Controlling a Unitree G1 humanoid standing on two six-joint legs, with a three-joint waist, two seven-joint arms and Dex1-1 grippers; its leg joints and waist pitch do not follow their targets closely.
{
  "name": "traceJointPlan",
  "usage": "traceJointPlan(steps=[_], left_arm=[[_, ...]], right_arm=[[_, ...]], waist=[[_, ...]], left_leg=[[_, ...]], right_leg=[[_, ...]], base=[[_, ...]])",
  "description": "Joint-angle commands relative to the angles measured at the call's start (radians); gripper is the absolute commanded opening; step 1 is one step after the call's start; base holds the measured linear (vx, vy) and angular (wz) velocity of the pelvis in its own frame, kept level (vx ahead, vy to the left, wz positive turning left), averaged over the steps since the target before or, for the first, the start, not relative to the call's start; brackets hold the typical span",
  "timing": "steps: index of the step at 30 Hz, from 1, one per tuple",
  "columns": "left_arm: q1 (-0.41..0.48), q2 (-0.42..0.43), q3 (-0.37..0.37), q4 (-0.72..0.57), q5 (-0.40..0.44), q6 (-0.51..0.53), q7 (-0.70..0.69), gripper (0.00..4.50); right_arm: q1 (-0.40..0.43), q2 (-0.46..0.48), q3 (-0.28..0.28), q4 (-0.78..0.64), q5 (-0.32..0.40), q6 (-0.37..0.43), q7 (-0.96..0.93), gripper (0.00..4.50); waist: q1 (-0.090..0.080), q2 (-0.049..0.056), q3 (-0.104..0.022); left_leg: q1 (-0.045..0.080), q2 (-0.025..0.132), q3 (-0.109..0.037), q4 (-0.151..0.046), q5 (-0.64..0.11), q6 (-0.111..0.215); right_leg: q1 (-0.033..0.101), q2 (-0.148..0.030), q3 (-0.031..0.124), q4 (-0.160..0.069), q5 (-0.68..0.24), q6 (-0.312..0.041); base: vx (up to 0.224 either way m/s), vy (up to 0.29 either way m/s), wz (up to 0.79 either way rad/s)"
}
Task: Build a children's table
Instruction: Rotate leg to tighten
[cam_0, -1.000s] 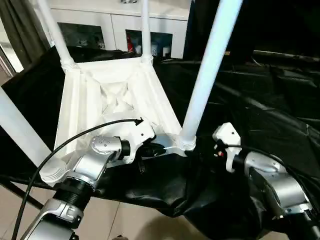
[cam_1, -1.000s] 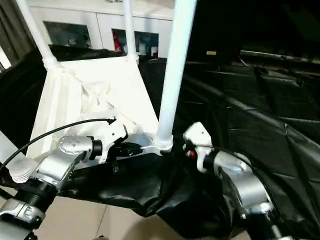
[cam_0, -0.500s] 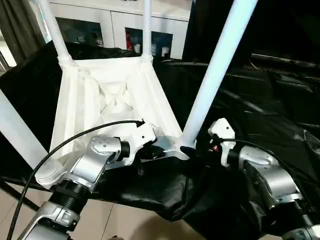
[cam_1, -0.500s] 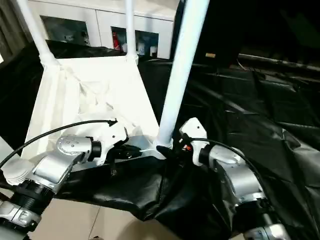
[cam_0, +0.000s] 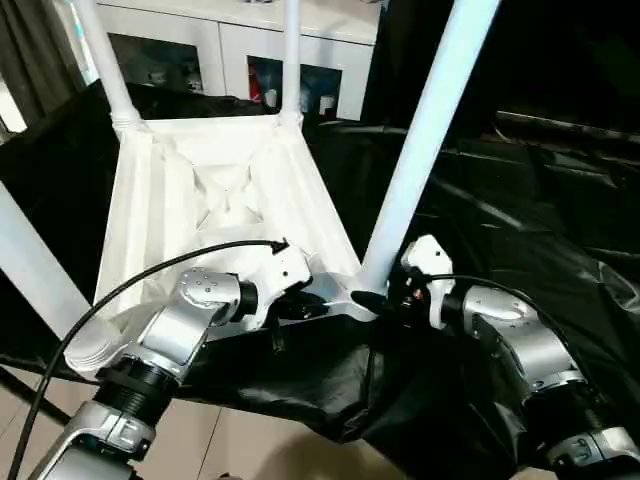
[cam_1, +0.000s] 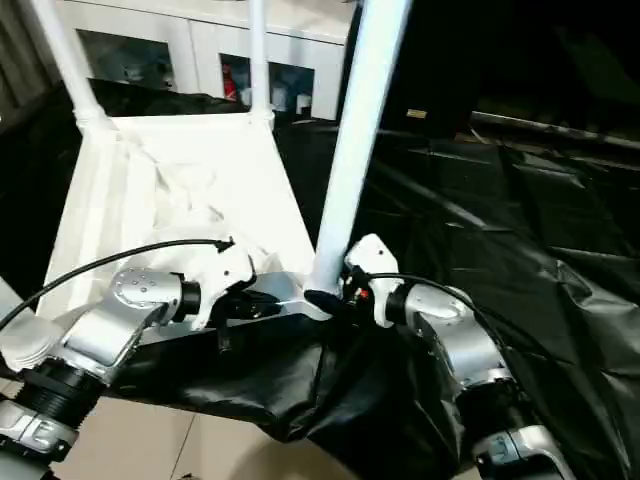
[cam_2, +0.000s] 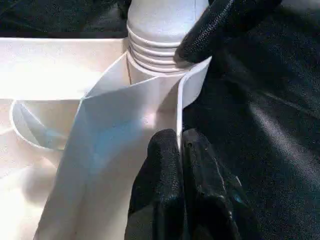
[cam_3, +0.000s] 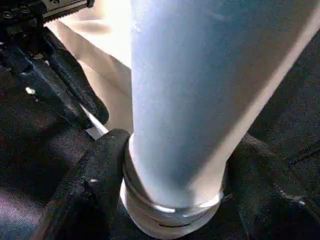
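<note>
The white table top (cam_0: 220, 190) lies upside down on black cloth, ribbed underside up. A leg stands in each corner socket. My left gripper (cam_0: 310, 303) is shut on the top's near rim (cam_2: 187, 85), just beside the near-right socket. The near-right leg (cam_0: 420, 150) rises steeply from that socket. My right gripper (cam_0: 375, 298) is closed on its ribbed base, with one black finger (cam_3: 95, 170) on each side of the tube (cam_3: 200, 100). A right finger (cam_2: 220, 25) rests against the collar in the left wrist view.
The far-left leg (cam_0: 105, 60), far-right leg (cam_0: 291, 55) and near-left leg (cam_0: 35, 265) stand upright. Behind is a white cabinet (cam_0: 230, 60) with glass doors. Crumpled black cloth (cam_0: 520, 200) covers the bench to the right. Tiled floor (cam_0: 250, 450) lies below the near edge.
My right gripper moved left from beside the leg onto its base and closed around it. The left gripper kept its hold on the rim. The camera shifted slightly.
</note>
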Motion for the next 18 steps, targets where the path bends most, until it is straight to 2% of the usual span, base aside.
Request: traceJointPlan(steps=[1, 6, 10, 11, 13, 14, 15, 16, 17, 18], left_arm=[[0.046, 0.022, -0.055, 0.043, 0.035, 0.055, -0.023, 0.0], [0.049, 0.026, -0.054, 0.04, 0.034, 0.066, -0.023, 0.0], [0.036, -0.033, -0.017, 0.072, 0.031, 0.092, 0.085, 0.0], [0.032, -0.048, -0.009, 0.08, 0.031, 0.096, 0.112, 0.0], [0.01, -0.113, 0.018, 0.126, 0.032, 0.118, 0.21, 0.0], [-0.017, -0.166, 0.032, 0.173, 0.035, 0.134, 0.282, 0.0], [-0.03, -0.188, 0.035, 0.194, 0.037, 0.139, 0.309, 0.0], [-0.048, -0.217, 0.039, 0.22, 0.041, 0.143, 0.345, 0.0], [-0.072, -0.255, 0.043, 0.254, 0.045, 0.147, 0.391, 0.0], [-0.08, -0.265, 0.044, 0.262, 0.046, 0.147, 0.402, 0.0]], right_arm=[[-0.017, 0.004, 0.01, 0.024, -0.003, -0.013, 0.016, 2.67], [-0.013, 0.014, 0.011, 0.05, -0.008, -0.026, 0.019, 2.65], [-0.012, 0.074, -0.032, 0.134, -0.033, -0.033, -0.136, 2.65], [-0.014, 0.091, -0.043, 0.153, -0.04, -0.033, -0.182, 2.65], [-0.03, 0.155, -0.091, 0.22, -0.052, -0.027, -0.362, 2.65], [-0.052, 0.207, -0.119, 0.28, -0.064, -0.018, -0.506, 2.65], [-0.064, 0.228, -0.126, 0.306, -0.07, -0.013, -0.564, 2.65], [-0.078, 0.254, -0.131, 0.333, -0.076, -0.007, -0.624, 2.65], [-0.097, 0.289, -0.138, 0.356, -0.073, 0.002, -0.674, 2.65], [-0.102, 0.299, -0.14, 0.36, -0.071, 0.004, -0.684, 2.65]], waist=[[0.01, 0.002, -0.047], [0.005, 0.006, -0.046], [0.0, 0.009, -0.041], [-0.002, 0.009, -0.039], [-0.008, 0.01, -0.035], [-0.011, 0.016, -0.034], [-0.014, 0.014, -0.033], [-0.015, 0.013, -0.029], [-0.015, 0.009, -0.028], [-0.013, 0.011, -0.027]], left_leg=[[0.0, 0.004, 0.012, -0.062, -0.033, 0.039], [0.001, 0.004, 0.012, -0.063, -0.045, 0.035], [0.003, 0.006, 0.011, -0.069, -0.088, 0.019], [0.003, 0.007, 0.01, -0.075, -0.132, -0.002], [0.003, 0.006, 0.009, -0.083, -0.166, -0.028], [0.006, 0.007, 0.005, -0.088, -0.217, -0.044], [0.005, 0.007, 0.005, -0.089, -0.231, -0.054], [0.006, 0.006, 0.002, -0.094, -0.28, -0.067], [0.011, 0.005, 0.001, -0.095, -0.322, -0.07], [0.014, 0.004, 0.001, -0.095, -0.34, -0.068]], right_leg=[[0.045, -0.046, 0.01, -0.051, 0.243, -0.238], [0.043, -0.046, 0.01, -0.052, 0.237, -0.244], [0.04, -0.049, 0.01, -0.06, 0.159, -0.245], [0.039, -0.053, 0.011, -0.068, 0.069, -0.239], [0.034, -0.053, 0.011, -0.075, -0.018, -0.222], [0.03, -0.054, 0.011, -0.082, -0.1, -0.209], [0.028, -0.055, 0.012, -0.084, -0.135, -0.202], [0.024, -0.056, 0.011, -0.091, -0.232, -0.179], [0.016, -0.058, 0.014, -0.099, -0.307, -0.156], [0.012, -0.058, 0.016, -0.103, -0.33, -0.146]], base=[[0.0, 0.0, 0.0], [0.0, 0.0, 0.0], [0.0, 0.0, 0.0], [0.0, 0.0, 0.0], [-0.028, -0.001, -0.02], [-0.054, 0.003, -0.06], [-0.06, 0.002, -0.08], [-0.06, 0.002, -0.08], [-0.053, -0.004, -0.08], [0.0, 0.0, 0.0]])
